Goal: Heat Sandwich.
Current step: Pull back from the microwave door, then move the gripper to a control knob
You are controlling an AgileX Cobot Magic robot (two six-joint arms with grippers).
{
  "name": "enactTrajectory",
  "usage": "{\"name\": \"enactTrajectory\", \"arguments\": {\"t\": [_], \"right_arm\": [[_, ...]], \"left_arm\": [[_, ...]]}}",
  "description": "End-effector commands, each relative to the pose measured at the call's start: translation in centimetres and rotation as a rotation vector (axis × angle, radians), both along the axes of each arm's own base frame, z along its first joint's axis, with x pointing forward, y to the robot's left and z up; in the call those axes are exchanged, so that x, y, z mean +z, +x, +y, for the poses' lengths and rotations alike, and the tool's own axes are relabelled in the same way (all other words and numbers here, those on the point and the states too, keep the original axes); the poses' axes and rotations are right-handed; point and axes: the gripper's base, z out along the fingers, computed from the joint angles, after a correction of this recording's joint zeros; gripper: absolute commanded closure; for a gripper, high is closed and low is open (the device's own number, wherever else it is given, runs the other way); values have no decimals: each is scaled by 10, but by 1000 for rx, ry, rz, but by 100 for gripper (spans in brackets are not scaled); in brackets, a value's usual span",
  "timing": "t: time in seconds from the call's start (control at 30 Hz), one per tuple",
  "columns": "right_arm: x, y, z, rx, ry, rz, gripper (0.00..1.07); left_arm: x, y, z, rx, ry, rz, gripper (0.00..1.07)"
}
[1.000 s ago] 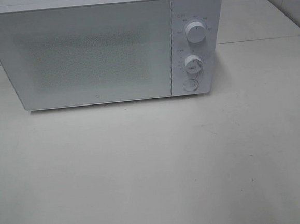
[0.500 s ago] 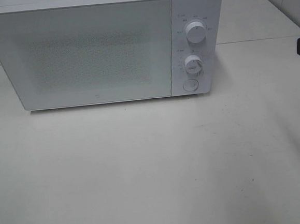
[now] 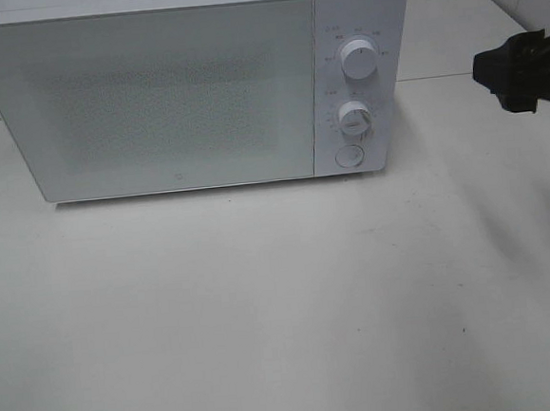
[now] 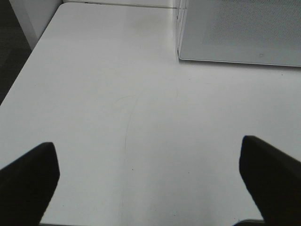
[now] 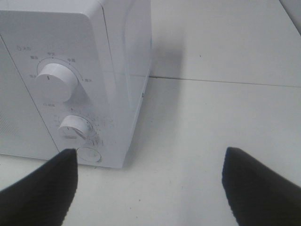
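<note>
Seeing no sandwich; microwave (image 3: 152, 101) shut. Likely soft, light: pinch crusts gently. Jaws wide apart, empty: left gripper (image 4: 149, 181), right gripper (image 5: 148, 186).

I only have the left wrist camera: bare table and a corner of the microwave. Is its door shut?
Observer: Yes. In the high view the microwave door is fully shut.
Operator: Where is the right hand?
Observer: The right hand hangs open off the microwave's right side, about level with the dials.
Operator: Any sandwich around?
Observer: No sandwich shows in any view.
</note>
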Motion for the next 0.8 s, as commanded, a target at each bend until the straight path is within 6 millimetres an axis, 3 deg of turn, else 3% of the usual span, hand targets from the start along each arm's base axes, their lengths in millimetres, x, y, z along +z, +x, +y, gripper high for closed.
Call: {"name": "enactTrajectory", "arguments": {"t": [0.03, 0.27, 0.43, 0.57, 0.8], "right_arm": [[-7, 11, 2, 7, 1, -41, 31], [-19, 25, 4, -33, -12, -76, 31], [-29, 28, 24, 2, -42, -90, 31], [-49, 28, 41, -12, -17, -76, 31], [-58, 26, 62, -3, -24, -119, 31]], "left_arm": [[1, -3, -1, -2, -2, -31, 9], [1, -3, -1, -2, -2, -31, 9], [1, -3, -1, -2, -2, -31, 9], [1, -3, -1, -2, -2, -31, 9], [1, -3, -1, -2, -2, -31, 9]]}}
